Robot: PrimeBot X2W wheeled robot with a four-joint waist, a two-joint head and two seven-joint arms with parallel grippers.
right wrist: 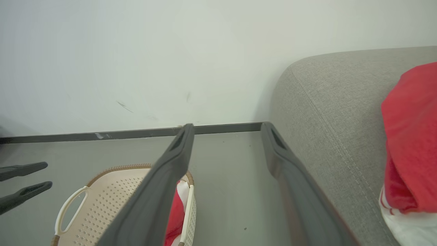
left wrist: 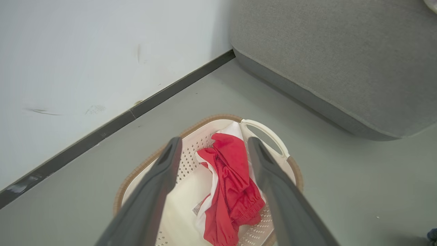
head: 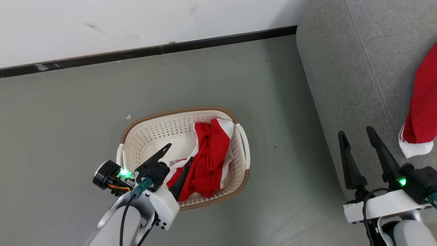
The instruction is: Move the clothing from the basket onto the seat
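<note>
The basket (head: 154,118) sits on the grey floor (head: 68,119), near the sofa (head: 358,68) but not touching it. A bundle of red and white clothes (head: 208,157) lies in the basket, bunched on the side nearest the sofa. The left claw (head: 180,151) hangs over the basket. Its two fingers are spread wide and hold nothing. The right claw (head: 355,131) is over the sofa's edge, wide open too and empty. Another red piece (head: 423,102) with a white end lies on the sofa, near the right claw.
</note>
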